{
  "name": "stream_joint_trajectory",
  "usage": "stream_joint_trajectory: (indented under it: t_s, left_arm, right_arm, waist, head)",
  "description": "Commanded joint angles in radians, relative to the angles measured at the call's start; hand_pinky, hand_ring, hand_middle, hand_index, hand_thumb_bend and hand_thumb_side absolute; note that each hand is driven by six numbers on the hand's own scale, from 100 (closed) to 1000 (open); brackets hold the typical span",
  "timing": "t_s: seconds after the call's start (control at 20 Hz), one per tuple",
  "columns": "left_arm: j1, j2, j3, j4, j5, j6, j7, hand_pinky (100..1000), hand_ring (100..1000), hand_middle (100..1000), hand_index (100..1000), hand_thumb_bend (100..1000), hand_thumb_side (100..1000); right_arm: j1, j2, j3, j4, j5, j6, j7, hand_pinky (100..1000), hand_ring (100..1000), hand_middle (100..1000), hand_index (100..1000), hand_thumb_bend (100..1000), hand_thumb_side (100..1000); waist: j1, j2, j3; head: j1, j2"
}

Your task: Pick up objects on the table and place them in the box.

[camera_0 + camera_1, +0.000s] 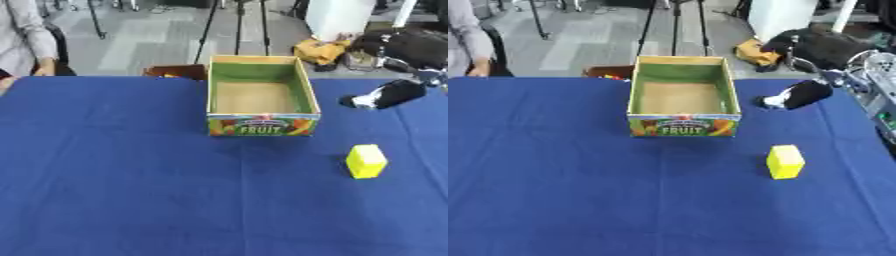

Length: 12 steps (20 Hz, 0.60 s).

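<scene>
Box (262, 95) sits upper centre of frame on the blue table (114, 175), open top, "FRUIT" printed on the near wall. Inside looks empty: only the bare cardboard floor shows, so as far as I can judge nothing has been placed yet.

Yellow block (366, 161) stands lower right of the box, well apart from it, upright on the cloth, untouched.

Right hand (796, 95) comes in from the upper right, just right of the box's right wall and above the block in frame. It's a dark shape with a pale tip toward the box; can't tell whether the fingers are spread or curled, and can't tell if it holds anything. Not touching the block.

Left hand not in either view.

Progress: basically at the start. Left to do: reach the yellow block, pick it up, carry it over the box wall, drop it in. No other loose objects visible on the cloth.
</scene>
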Motion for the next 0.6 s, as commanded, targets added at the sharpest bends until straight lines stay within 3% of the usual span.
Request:
stream_joint_trajectory:
  t_s: [0.05,0.2,0.45,0.6]
  left_arm:
    - [-0.008,0.019,-0.001,-0.018,-0.001,0.003,-0.003,617,700,842,1000,276,1000]
    - [-0.008,0.019,-0.001,-0.018,-0.002,0.003,-0.003,618,700,843,1000,276,1000]
    - [-0.008,0.018,-0.002,-0.018,-0.002,0.003,-0.005,618,700,843,1000,276,1000]
    - [-0.009,0.017,-0.002,-0.018,-0.002,0.004,-0.006,617,700,843,1000,275,1000]
  right_arm:
    - [-0.001,-0.053,-0.023,0.004,-0.029,-0.021,0.049,941,978,904,1000,596,662]
    - [0.013,-0.059,-0.022,0.015,-0.06,-0.025,0.097,966,992,929,1000,505,560]
    - [0.022,-0.058,-0.011,0.033,-0.121,-0.014,0.174,990,988,932,1000,311,481]
    - [0.029,-0.055,-0.006,0.036,-0.165,0.0,0.221,1000,990,940,1000,287,451]
  waist:
    - [-0.001,-0.014,-0.002]
    - [-0.002,-0.012,-0.002]
    - [-0.002,-0.011,-0.002]
    - [-0.002,-0.008,-0.003]
  head:
    - [0.002,-0.006]
    - [0.001,-0.007]
    - [0.001,-0.009]
    - [0.001,-0.01]
